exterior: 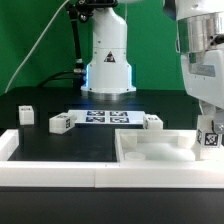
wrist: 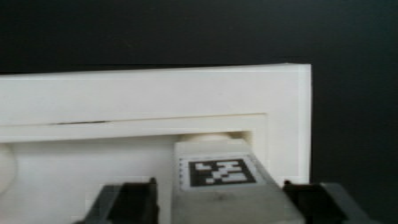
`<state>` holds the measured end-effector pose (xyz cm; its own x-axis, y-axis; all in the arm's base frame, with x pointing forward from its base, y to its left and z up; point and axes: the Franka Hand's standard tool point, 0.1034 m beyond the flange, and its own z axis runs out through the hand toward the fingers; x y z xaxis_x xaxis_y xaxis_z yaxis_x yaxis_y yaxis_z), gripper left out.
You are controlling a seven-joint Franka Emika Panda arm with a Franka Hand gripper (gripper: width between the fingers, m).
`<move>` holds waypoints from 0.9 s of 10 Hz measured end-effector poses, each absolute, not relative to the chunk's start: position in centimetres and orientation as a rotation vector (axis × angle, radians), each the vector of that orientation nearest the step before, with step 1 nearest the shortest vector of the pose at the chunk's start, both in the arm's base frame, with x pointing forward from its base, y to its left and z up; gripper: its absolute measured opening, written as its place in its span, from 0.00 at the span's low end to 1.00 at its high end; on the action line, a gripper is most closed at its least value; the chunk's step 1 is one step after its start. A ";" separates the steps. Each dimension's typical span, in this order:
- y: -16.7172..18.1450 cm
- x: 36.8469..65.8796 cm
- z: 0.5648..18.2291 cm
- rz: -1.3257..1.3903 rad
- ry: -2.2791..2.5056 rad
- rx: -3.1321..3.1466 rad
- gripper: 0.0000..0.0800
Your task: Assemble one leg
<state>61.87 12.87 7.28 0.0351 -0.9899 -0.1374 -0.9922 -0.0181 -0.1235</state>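
My gripper [exterior: 208,128] is at the exterior view's right, shut on a small white leg [exterior: 210,139] with a black-and-white tag. It holds the leg upright over the right end of the large white panel [exterior: 150,150]. In the wrist view the leg [wrist: 221,175] sits between the two dark fingers [wrist: 132,204], and the gripper [wrist: 222,210] is just above the panel's raised rim [wrist: 160,100]. Three other legs lie loose on the table: one at the far left [exterior: 27,115], one beside it [exterior: 60,123], and one behind the panel [exterior: 152,121].
The marker board [exterior: 105,117] lies flat in front of the robot base [exterior: 107,65]. Long white border rails [exterior: 50,165] run along the table's front edge and up its left side. The table surface is black.
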 end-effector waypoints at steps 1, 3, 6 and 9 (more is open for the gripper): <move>13.0 61.7 7.2 0.030 1.924 -2.263 0.67; 12.9 61.7 7.2 0.016 1.620 -2.502 0.80; 12.7 61.9 7.3 -0.032 1.193 -2.753 0.81; 12.7 62.1 7.6 -0.091 0.660 -2.990 0.81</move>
<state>62.14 12.68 7.57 0.9056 -0.4221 0.0412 -0.4175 -0.9043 -0.0891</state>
